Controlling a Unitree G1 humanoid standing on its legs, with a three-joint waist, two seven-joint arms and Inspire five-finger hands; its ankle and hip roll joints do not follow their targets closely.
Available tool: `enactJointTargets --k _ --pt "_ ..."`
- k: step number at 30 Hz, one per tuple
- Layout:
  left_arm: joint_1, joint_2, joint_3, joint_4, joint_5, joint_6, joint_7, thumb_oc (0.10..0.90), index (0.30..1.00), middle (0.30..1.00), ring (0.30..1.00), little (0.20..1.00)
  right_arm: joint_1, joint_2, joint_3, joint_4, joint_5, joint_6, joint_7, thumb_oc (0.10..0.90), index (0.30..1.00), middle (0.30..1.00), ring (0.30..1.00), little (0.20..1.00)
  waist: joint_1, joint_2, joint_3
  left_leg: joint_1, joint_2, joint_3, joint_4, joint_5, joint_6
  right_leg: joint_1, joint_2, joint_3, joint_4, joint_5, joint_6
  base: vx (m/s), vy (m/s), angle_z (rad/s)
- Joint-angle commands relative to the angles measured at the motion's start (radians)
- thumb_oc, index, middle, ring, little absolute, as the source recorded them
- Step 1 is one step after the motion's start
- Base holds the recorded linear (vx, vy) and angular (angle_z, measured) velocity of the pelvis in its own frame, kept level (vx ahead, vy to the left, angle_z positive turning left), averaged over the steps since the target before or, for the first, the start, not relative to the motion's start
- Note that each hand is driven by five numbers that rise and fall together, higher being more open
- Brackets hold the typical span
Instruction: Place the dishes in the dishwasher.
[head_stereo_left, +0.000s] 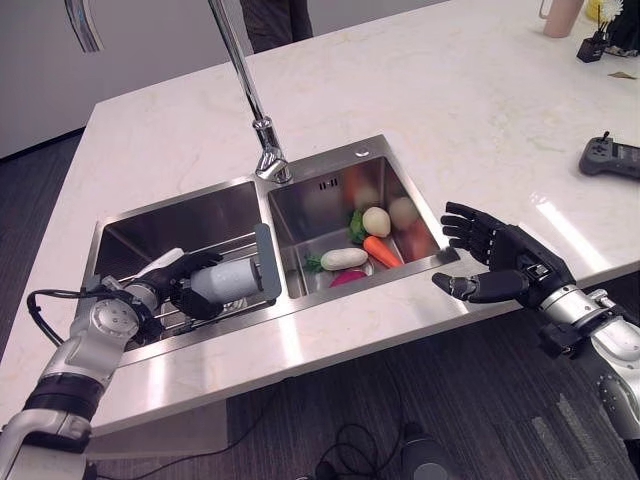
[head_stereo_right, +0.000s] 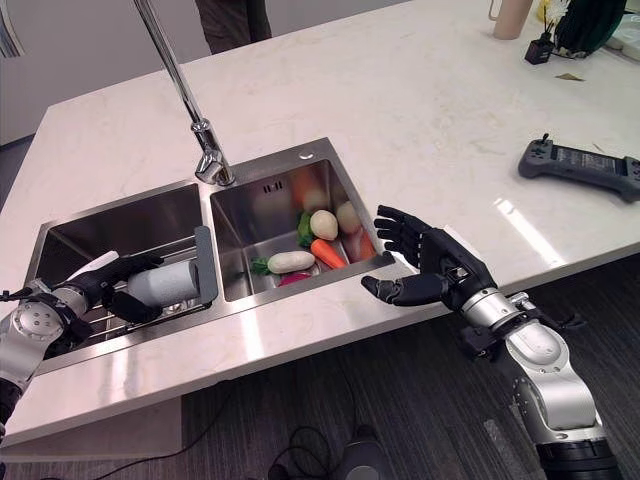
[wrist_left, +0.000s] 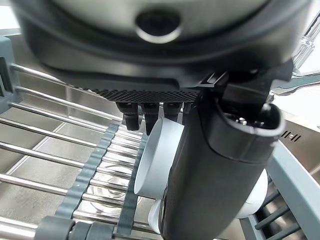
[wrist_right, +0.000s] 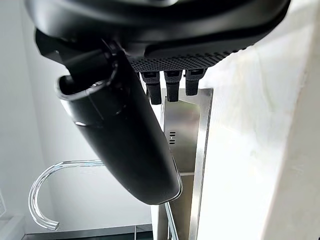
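White cup (head_stereo_left: 228, 279) lying on its side on the wire rack (head_stereo_left: 175, 315) in the left basin of the sink (head_stereo_left: 330, 300), rim against the grey end plate (head_stereo_left: 267, 262) of that rack, close to the divider between basins. Left hand (head_stereo_left: 178, 282) open round the cup, fingers nearly straight along its far side and thumb on the near side. Seen closer in the left wrist view: cup (wrist_left: 157, 165) between thumb and fingertips (wrist_left: 131, 119), resting on the rack's bars, sink drain visible below the rods. Right hand (head_stereo_right: 425, 268) hovering over the sink's front right corner, where steel rim meets the marble counter (head_stereo_right: 400, 90), fingers spread and straight, holding nothing. Shown in the right wrist view: straight fingertips (wrist_right: 167, 89) above the steel rim, curved tap spout (wrist_right: 45, 192) beyond. In the right basin: carrot (head_stereo_left: 382, 251), white radish (head_stereo_left: 344, 259), pale round vegetable (head_stereo_left: 376, 221), green leaves (head_stereo_left: 357, 226). Tap (head_stereo_left: 268, 160) rising from the sink's back edge at the divider. Black controller (head_stereo_right: 582, 169) near the counter's right edge, well apart from the sink. Pale cup (head_stereo_left: 562, 16) at the far right corner.
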Motion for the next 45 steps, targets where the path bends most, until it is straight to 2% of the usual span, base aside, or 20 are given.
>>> enactJointTargets --k 1,6,7,8,9,10,11,13,18,24,26,28,31,40,44,45 --pt "-0.090 0.039 0.006 0.023 0.035 0.017 -0.019 0.800 0.900 0.900 0.900 0.900 -0.114 -0.020 -0.079 -0.127 0.051 -0.090 0.011 0.800 0.900 0.900 0.900 0.900 0.002 -0.025 -0.075 -0.031 -0.013 -0.020 0.114 -0.160 -0.011 0.065 -0.008 -0.075 -0.018 -0.118 0.068 0.00 0.000 0.00" --pt "-0.105 0.039 -0.020 0.050 0.058 0.069 -0.128 0.800 0.900 0.900 0.900 0.900 -0.123 -0.031 -0.072 -0.137 0.053 -0.068 0.027 0.800 0.900 0.900 0.900 0.900 -0.006 -0.021 -0.069 -0.026 -0.013 -0.017 0.114 -0.161 -0.009 0.068 -0.007 -0.073 -0.018 -0.116 0.069 0.00 0.000 0.00" --pt "-0.104 0.042 -0.020 0.055 0.070 0.076 -0.149 0.706 0.759 0.759 0.759 0.759 -0.122 -0.035 -0.072 -0.141 0.057 -0.063 0.028 0.800 0.900 0.900 0.900 0.900 -0.007 -0.020 -0.071 -0.025 -0.012 -0.014 0.114 -0.162 -0.009 0.067 -0.008 -0.073 -0.018 -0.117 0.070 0.00 0.000 0.00" --pt "-0.105 0.048 -0.023 0.063 0.085 0.069 -0.174 0.544 0.516 0.516 0.516 0.516 -0.119 -0.037 -0.073 -0.144 0.059 -0.064 0.031 0.800 0.900 0.900 0.900 0.900 -0.008 -0.018 -0.071 -0.025 -0.012 -0.012 0.114 -0.162 -0.009 0.066 -0.007 -0.072 -0.018 -0.116 0.071 0.00 0.000 0.00" --pt "-0.104 0.053 -0.024 0.063 0.092 0.062 -0.186 0.491 0.436 0.436 0.436 0.436 -0.117 -0.039 -0.076 -0.144 0.060 -0.064 0.037 0.800 0.900 0.900 0.900 0.900 -0.011 -0.017 -0.068 -0.020 -0.012 -0.013 0.114 -0.166 -0.009 0.072 -0.008 -0.073 -0.018 -0.120 0.073 0.00 0.000 0.00" --pt "-0.105 0.056 -0.027 0.064 0.091 0.059 -0.193 0.414 0.321 0.321 0.321 0.321 -0.117 -0.041 -0.077 -0.145 0.062 -0.062 0.039 0.800 0.900 0.900 0.900 0.900 -0.012 -0.016 -0.068 -0.019 -0.013 -0.013 0.114 -0.167 -0.009 0.073 -0.008 -0.073 -0.018 -0.120 0.073 0.00 0.000 0.00" --pt "-0.108 0.059 -0.030 0.067 0.092 0.053 -0.206 0.400 0.300 0.300 0.300 0.300 -0.119 -0.045 -0.077 -0.146 0.065 -0.060 0.038 0.800 0.900 0.900 0.900 0.900 -0.012 -0.016 -0.067 -0.019 -0.013 -0.013 0.114 -0.167 -0.009 0.073 -0.007 -0.072 -0.018 -0.120 0.073 0.00 0.000 0.00" --pt "-0.116 0.067 -0.038 0.068 0.090 0.029 -0.218 0.400 0.300 0.300 0.300 0.300 -0.121 -0.051 -0.079 -0.150 0.071 -0.054 0.038 0.800 0.900 0.900 0.900 0.900 -0.015 -0.014 -0.066 -0.019 -0.013 -0.011 0.114 -0.167 -0.009 0.073 -0.006 -0.071 -0.018 -0.120 0.072 0.00 0.000 0.00" --pt "-0.128 0.085 -0.030 0.039 0.070 -0.029 -0.125 0.400 0.300 0.300 0.300 0.300 -0.101 -0.045 -0.089 -0.146 0.063 -0.069 0.044 0.800 0.900 0.900 0.900 0.900 -0.016 -0.011 -0.069 -0.024 -0.017 -0.020 0.114 -0.171 -0.008 0.069 -0.001 -0.062 -0.018 -0.123 0.072 -0.01 0.001 0.00" --pt "-0.113 0.097 -0.010 0.022 0.068 -0.024 -0.091 0.400 0.300 0.300 0.300 0.300 -0.103 -0.048 -0.091 -0.146 0.067 -0.061 0.041 0.800 0.900 0.900 0.900 0.900 -0.005 -0.009 -0.075 -0.038 -0.020 -0.031 0.114 -0.165 -0.010 0.059 -0.001 -0.063 -0.018 -0.119 0.068 0.00 0.000 0.00" --pt "-0.100 0.097 0.009 0.010 0.025 -0.014 -0.050 0.400 0.300 0.300 0.300 0.300 -0.102 -0.048 -0.091 -0.147 0.055 -0.064 0.038 0.800 0.900 0.900 0.900 0.900 0.000 -0.009 -0.074 -0.039 -0.022 -0.034 0.114 -0.166 -0.010 0.060 -0.003 -0.067 -0.018 -0.120 0.068 0.00 0.000 0.00" --pt "-0.074 0.090 0.065 -0.010 -0.083 -0.009 0.004 0.400 0.300 0.300 0.300 0.300 -0.096 -0.040 -0.095 -0.148 0.053 -0.062 0.028 0.800 0.900 0.900 0.900 0.900 0.011 -0.011 -0.073 -0.039 -0.021 -0.034 0.114 -0.166 -0.009 0.063 -0.007 -0.078 -0.018 -0.122 0.069 0.00 0.000 0.00" --pt "-0.005 0.071 0.142 -0.045 -0.116 -0.009 0.065 0.400 0.300 0.300 0.300 0.300 -0.076 -0.015 -0.110 -0.147 0.024 -0.070 0.033 0.800 0.900 0.900 0.900 0.900 0.025 -0.014 -0.071 -0.041 -0.021 -0.038 0.114 -0.163 -0.011 0.064 -0.013 -0.089 -0.018 -0.122 0.067 0.00 0.000 0.00" --pt "0.127 0.062 0.290 -0.088 -0.203 -0.059 0.151 0.400 0.300 0.300 0.300 0.300 -0.050 -0.007 -0.145 -0.156 0.024 -0.068 0.026 0.800 0.900 0.900 0.900 0.900 0.049 -0.025 -0.074 -0.047 -0.026 -0.060 0.114 -0.162 -0.012 0.068 -0.014 -0.099 -0.018 -0.127 0.063 0.00 -0.003 0.04" --pt "0.218 0.043 0.389 -0.159 -0.236 -0.088 0.196 0.400 0.300 0.300 0.300 0.300 -0.022 0.020 -0.164 -0.160 0.002 -0.076 0.019 0.800 0.900 0.900 0.900 0.900 0.070 -0.034 -0.073 -0.048 -0.028 -0.067 0.114 -0.162 -0.011 0.072 -0.021 -0.115 -0.018 -0.129 0.062 0.00 -0.016 0.07" --pt "0.270 0.029 0.438 -0.230 -0.289 -0.107 0.192 0.400 0.300 0.300 0.300 0.300 -0.008 0.033 -0.178 -0.174 -0.003 -0.071 0.016 0.800 0.900 0.900 0.900 0.900 0.078 -0.039 -0.072 -0.049 -0.029 -0.072 0.114 -0.161 -0.012 0.073 -0.025 -0.122 -0.018 -0.129 0.063 0.00 -0.020 0.08"
